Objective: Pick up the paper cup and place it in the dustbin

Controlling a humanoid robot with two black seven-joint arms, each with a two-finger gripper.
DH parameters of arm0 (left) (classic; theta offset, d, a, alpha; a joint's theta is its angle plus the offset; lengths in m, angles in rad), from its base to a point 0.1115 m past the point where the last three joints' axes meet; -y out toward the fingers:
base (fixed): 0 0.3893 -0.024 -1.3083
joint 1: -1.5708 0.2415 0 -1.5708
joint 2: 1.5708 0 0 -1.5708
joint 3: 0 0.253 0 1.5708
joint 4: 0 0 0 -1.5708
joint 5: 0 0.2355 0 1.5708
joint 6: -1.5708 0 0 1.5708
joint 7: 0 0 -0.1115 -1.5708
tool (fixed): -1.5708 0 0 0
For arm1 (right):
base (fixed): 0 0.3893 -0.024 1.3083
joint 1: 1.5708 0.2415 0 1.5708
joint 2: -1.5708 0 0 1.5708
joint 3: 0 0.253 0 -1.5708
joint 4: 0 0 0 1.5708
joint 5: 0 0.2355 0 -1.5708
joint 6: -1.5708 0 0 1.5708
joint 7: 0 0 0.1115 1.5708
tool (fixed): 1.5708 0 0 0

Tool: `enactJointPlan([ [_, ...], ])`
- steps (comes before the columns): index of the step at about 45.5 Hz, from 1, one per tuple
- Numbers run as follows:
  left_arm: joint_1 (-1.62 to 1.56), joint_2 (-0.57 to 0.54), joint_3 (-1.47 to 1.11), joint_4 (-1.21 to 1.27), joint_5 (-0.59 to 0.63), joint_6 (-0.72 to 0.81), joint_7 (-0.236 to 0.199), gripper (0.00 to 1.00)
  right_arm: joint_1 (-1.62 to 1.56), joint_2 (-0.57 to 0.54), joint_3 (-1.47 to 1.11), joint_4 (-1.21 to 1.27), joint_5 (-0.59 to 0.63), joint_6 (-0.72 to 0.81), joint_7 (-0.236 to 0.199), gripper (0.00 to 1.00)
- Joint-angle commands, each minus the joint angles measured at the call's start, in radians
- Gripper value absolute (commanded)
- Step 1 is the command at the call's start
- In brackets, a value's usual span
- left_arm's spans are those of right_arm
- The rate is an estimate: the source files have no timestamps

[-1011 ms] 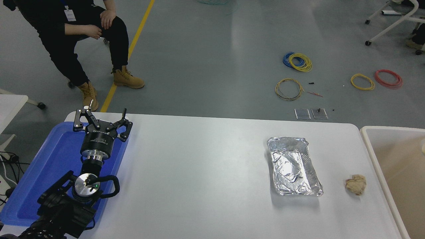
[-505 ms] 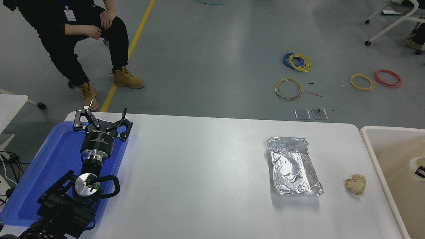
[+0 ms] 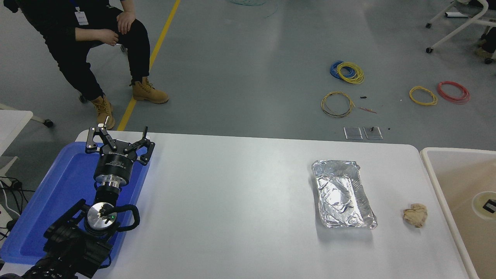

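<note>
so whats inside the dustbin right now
The paper cup is over the dustbin's beige inside at the picture's right edge, rim up, with a dark piece inside it. The frame cuts off the rest of the bin.

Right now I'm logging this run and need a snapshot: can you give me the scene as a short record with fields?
paper cup: over the dustbin's beige inside, at the right edge, rim up
dustbin: right of the table
right gripper: only a dark part shows inside the cup's rim; state unclear
left gripper: parked open over the blue tray
foil tray: on the table, right half
paper ball: between the foil tray and the dustbin
person: seated beyond the far left corner
</note>
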Motion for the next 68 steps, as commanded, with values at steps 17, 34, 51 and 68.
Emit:
enactJointPlan([
  [17, 0.0, 0.0, 0.0, 0.0, 0.0, 0.0, 0.0, 1.0, 0.117, -0.02, -0.013, 0.058, -0.004, -0.019, 0.0, 1.0],
  [34, 0.0, 0.0, 0.0, 0.0, 0.0, 0.0, 0.001, 1.0, 0.442, -0.069, -0.318, 0.254, -0.016, -0.017, 0.0, 1.0],
  [51, 0.0, 0.0, 0.0, 0.0, 0.001, 0.0, 0.001, 1.0, 0.864, -0.072, -0.406, 0.598, -0.018, 0.096, 0.0, 1.0],
  [68, 0.0, 0.0, 0.0, 0.0, 0.001, 0.0, 0.001, 1.0, 1.178, -0.061, -0.495, 0.809, -0.018, 0.429, -0.001, 1.0],
])
